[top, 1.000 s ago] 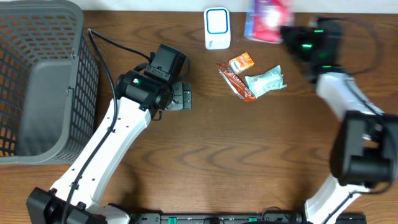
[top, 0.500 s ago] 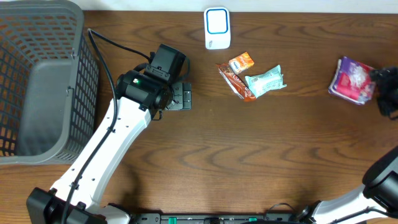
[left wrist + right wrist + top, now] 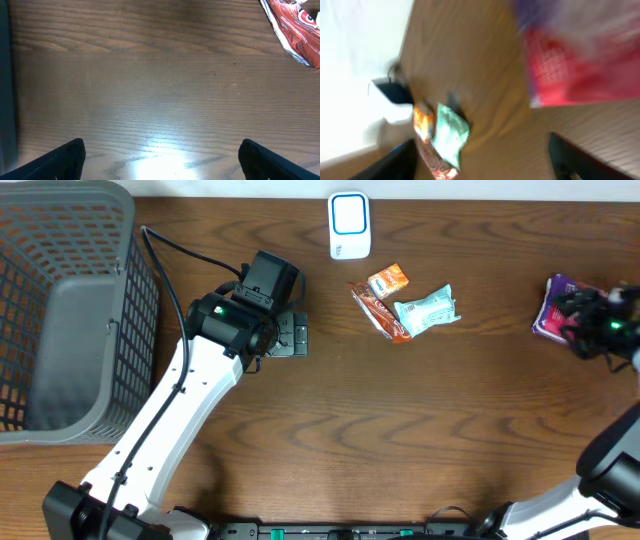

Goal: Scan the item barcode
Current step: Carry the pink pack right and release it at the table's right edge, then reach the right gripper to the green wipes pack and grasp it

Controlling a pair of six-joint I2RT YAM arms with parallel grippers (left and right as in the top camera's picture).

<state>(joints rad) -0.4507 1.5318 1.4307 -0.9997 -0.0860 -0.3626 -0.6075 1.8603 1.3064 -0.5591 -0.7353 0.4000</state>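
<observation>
Although the right wrist view is smeared with motion blur, the right gripper (image 3: pixel 598 328) reads as released: its two fingers (image 3: pixel 400 160) sit at the bottom corners of that view, apart, with nothing held between them. One purple-and-pink packet (image 3: pixel 553 304) lies on the table (image 3: pixel 420 440) at the far right of the overhead view, right beside that gripper. Touching or just clear, cannot tell, and the print is too blurred to read. The left gripper (image 3: pixel 162 157) is also released, its two fingertips spread wide with bare tabletop between them and nothing held. In overhead it hangs over the wood left of centre, at the end of the left arm (image 3: pixel 170 420) that runs diagonally up from the front edge. Three small snack packets cluster mid-table, well apart from the purple-and-pink one, so four packets in all: one orange packet (image 3: pixel 388 281), one red-brown wrapper (image 3: pixel 378 310), one mint-green packet (image 3: pixel 427 310). The red-brown wrapper touches the mint-green packet, with the orange packet just beside both. A corner of the red-brown wrapper shows at the top right of the left wrist view. One barcode scanner (image 3: pixel 349 225), white with a blue-outlined face, stands at the back edge near the cluster, well apart from the purple-and-pink packet. One grey mesh basket (image 3: pixel 60 310) fills the far left.
</observation>
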